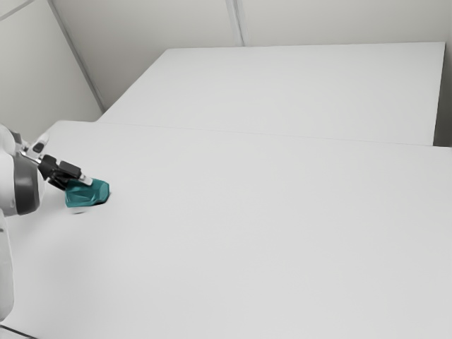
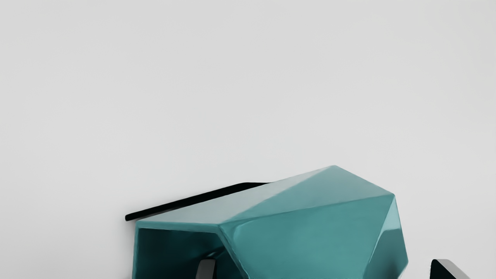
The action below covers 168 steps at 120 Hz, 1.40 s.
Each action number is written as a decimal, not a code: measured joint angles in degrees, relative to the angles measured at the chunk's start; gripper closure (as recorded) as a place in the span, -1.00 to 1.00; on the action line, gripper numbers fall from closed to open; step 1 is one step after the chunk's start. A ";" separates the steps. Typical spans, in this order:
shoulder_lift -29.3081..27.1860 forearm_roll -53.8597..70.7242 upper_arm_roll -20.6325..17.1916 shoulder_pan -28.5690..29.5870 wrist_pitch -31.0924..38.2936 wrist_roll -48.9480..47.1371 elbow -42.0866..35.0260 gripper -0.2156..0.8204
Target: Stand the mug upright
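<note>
At the exterior view's left, the gripper [image 1: 85,181] is over the teal faceted mug [image 1: 88,193], which lies tipped on its side on the table. In the wrist view the mug [image 2: 310,232] has its open mouth facing one finger, whose tip [image 2: 206,269] overlaps the dark opening. Beyond the mug's opposite end, with a gap, stands the other fingertip [image 2: 447,267]. The gripper [image 2: 326,269] is open, its fingers wide apart around part of the mug. A flat black strip [image 2: 193,202] runs along the mug's side; I cannot tell what it is. The mug's lower part is cut off there.
The white table [image 1: 247,226] extends from the arm toward the exterior view's right. Behind it is another pale surface [image 1: 282,88], with light wall panels [image 1: 148,28] farther back. A dark cable [image 1: 18,332] crosses the exterior view's lower left corner.
</note>
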 joint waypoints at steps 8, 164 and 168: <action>0.01 -0.66 0.00 -0.04 -0.37 0.13 -0.32 -0.58; -2.15 -4.98 -0.18 -2.01 -2.38 1.87 -0.61 0.81; -2.62 -5.06 -0.34 -2.24 -2.39 1.95 -0.61 0.83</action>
